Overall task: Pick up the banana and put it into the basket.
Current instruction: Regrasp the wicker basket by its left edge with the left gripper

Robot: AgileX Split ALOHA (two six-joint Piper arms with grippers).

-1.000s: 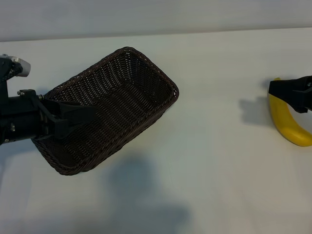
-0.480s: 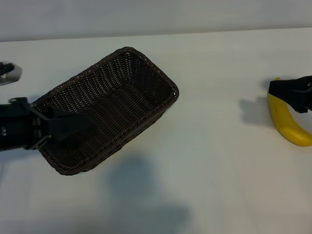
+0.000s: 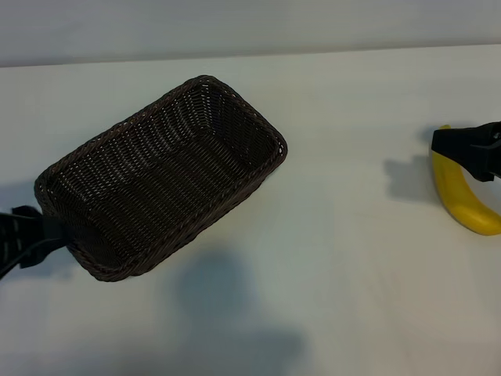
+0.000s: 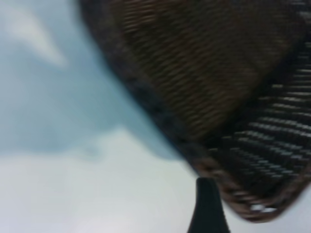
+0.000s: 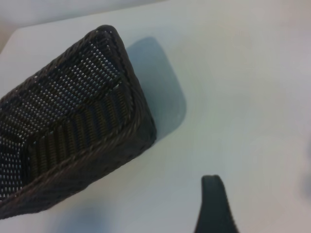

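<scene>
The dark-brown woven basket (image 3: pixel 205 80) lies slantwise left of the middle of the white table, with nothing in it. The yellow banana (image 3: pixel 462 197) lies on the table at the far right edge. My right gripper (image 3: pixel 458 149) hangs above the banana's far end and covers part of it. It is open and holds nothing; the right wrist view shows one black finger (image 5: pixel 214 206) over bare table and the basket (image 5: pixel 73 121) beyond. My left gripper (image 3: pixel 35 235) is open at the left edge, just off the basket's near-left corner. One finger (image 4: pixel 209 211) shows beside the basket's rim (image 4: pixel 218 165).
The white tabletop (image 3: pixel 352 258) stretches bare between the basket and the banana. Soft shadows of the arms fall on it near the front and beside the right gripper.
My left gripper has drawn back off the basket's near-left end toward the left edge. The basket has kept its place. The right gripper and the banana have not moved.
</scene>
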